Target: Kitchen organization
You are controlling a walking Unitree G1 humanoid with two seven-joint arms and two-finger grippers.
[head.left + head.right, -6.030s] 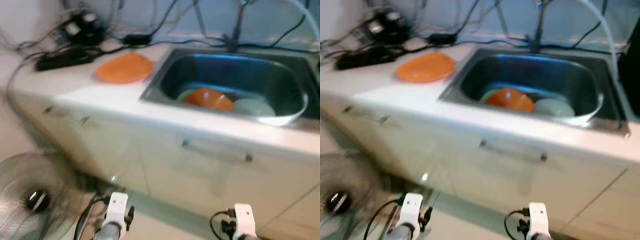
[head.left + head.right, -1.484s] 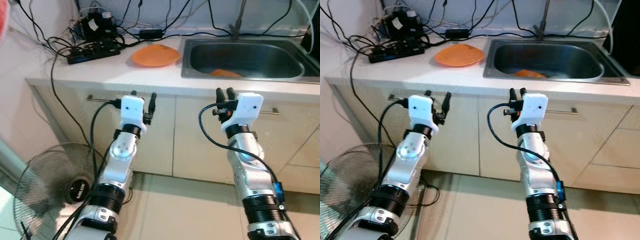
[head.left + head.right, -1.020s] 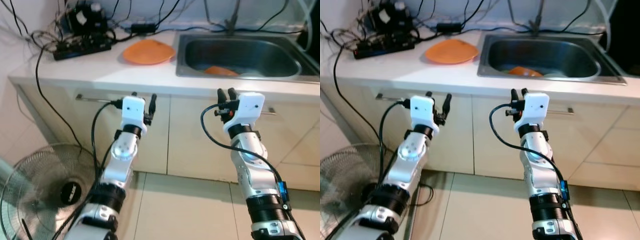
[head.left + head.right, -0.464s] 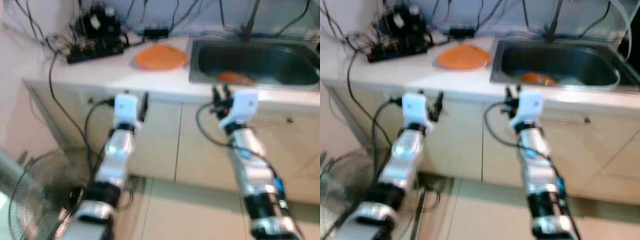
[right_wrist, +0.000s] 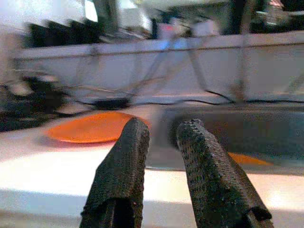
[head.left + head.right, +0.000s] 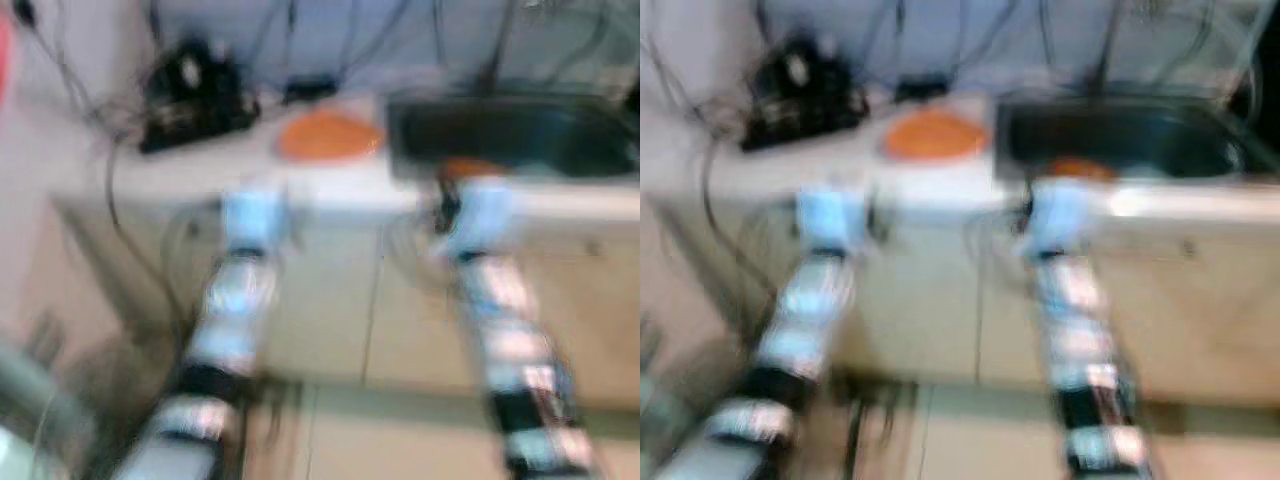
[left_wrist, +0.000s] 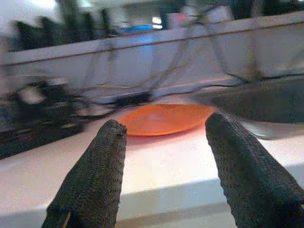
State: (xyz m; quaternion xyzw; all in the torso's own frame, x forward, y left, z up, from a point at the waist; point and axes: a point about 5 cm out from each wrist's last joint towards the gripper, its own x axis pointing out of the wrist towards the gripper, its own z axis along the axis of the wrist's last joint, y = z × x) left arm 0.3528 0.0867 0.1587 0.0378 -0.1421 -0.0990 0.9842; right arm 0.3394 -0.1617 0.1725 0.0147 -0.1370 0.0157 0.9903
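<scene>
Two silver arms are raised in front of a pale kitchen table (image 6: 200,165), and the head views are badly smeared, so fine detail there is lost. The left gripper (image 7: 164,142) has its jaws spread wide, with nothing between them; each black textured finger (image 7: 102,161) stands well apart from its mate. Beyond and between those jaws a flat round orange plate (image 7: 166,118) lies on the white tabletop, apart from the fingers. To the outer side of the left jaws sits a black tangle of power strip and cables (image 6: 190,95), against the pale back wall.

The right gripper (image 5: 164,142) has its jaws only narrowly parted, a slim gap showing between the two fingers, and they pinch nothing. Straight past them is the rectangular stainless-steel sink (image 5: 266,123), sunk into the tabletop, with an orange dish (image 5: 247,159) lying low inside it. The orange plate appears off to the side of the right jaws that faces the left arm, just beside the sink rim. Below both grippers run beige cabinet fronts (image 6: 930,300) and a light tiled floor (image 6: 970,430).
</scene>
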